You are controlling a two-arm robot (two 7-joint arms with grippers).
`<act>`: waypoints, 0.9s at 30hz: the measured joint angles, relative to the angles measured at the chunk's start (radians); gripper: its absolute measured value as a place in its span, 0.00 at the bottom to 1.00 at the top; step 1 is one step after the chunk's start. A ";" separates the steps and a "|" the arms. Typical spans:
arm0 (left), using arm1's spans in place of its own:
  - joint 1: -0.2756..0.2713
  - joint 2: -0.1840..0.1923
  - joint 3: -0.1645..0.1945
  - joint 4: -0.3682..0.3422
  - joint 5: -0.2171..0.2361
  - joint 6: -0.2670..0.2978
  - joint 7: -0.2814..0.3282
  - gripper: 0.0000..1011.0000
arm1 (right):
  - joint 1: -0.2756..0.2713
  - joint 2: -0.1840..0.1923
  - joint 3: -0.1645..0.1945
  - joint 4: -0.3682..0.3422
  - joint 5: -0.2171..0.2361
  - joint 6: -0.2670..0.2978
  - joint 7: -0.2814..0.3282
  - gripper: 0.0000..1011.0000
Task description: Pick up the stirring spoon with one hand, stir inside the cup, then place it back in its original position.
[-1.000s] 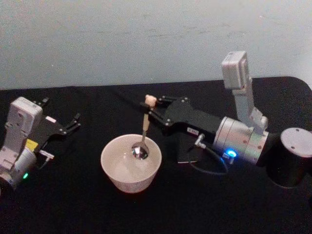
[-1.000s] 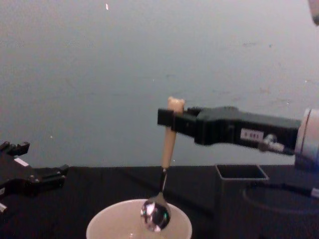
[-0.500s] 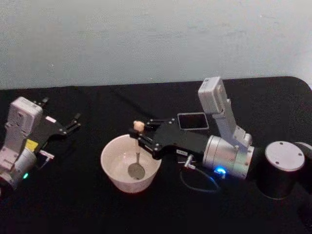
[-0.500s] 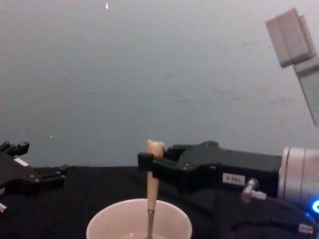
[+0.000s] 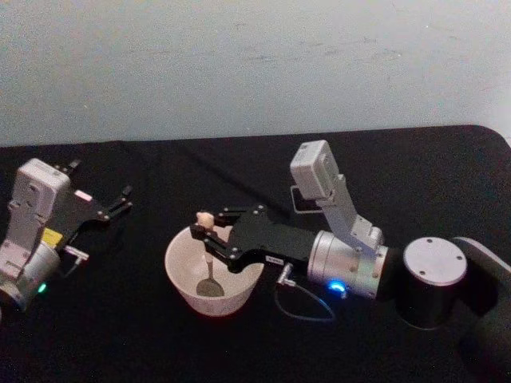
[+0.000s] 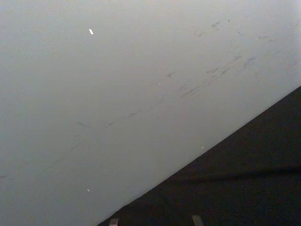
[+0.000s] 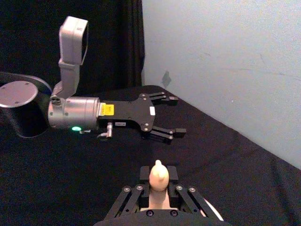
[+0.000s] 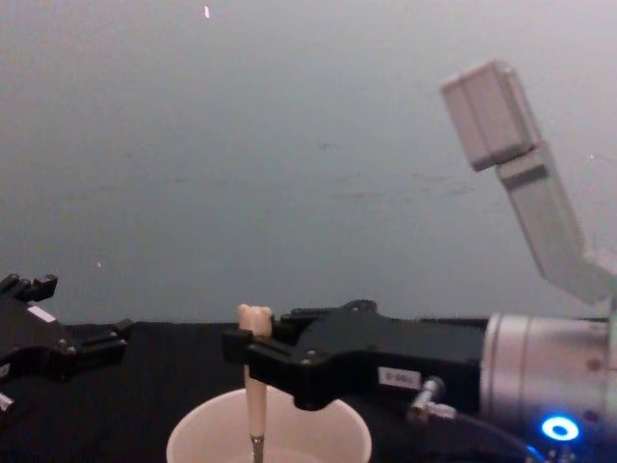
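Beige against black: gripped the stirring spoon (image 5: 208,257) by its handle, just under the bear head, with the right gripper (image 5: 205,237), fingers closed onto it. Held it upright over the cup (image 5: 190,297), shaft running down inside, round bowl low toward the cup's 6 o'clock. Could not tell whether touching the bottom. Came in over the rim from the cup's 3 o'clock. Found the left gripper (image 5: 124,201) above the black table (image 5: 120,335) at the cup's 10 o'clock, well apart, fingers spread wide with nothing between them.
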 joint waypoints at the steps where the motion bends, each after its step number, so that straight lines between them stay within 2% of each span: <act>1: 0.000 0.000 0.000 0.000 0.000 0.000 0.000 0.99 | 0.003 -0.005 -0.001 0.006 -0.004 0.000 -0.002 0.21; 9: 0.000 0.000 0.000 0.000 0.000 0.000 0.000 0.99 | 0.028 -0.061 -0.006 0.068 -0.051 -0.006 -0.036 0.21; 14: 0.000 0.000 0.000 0.000 0.000 0.000 0.000 0.99 | 0.039 -0.084 0.008 0.099 -0.072 -0.006 -0.054 0.21; 27: 0.000 0.000 0.000 0.000 0.000 0.000 0.000 0.99 | 0.045 -0.090 0.066 0.117 -0.083 -0.007 -0.068 0.21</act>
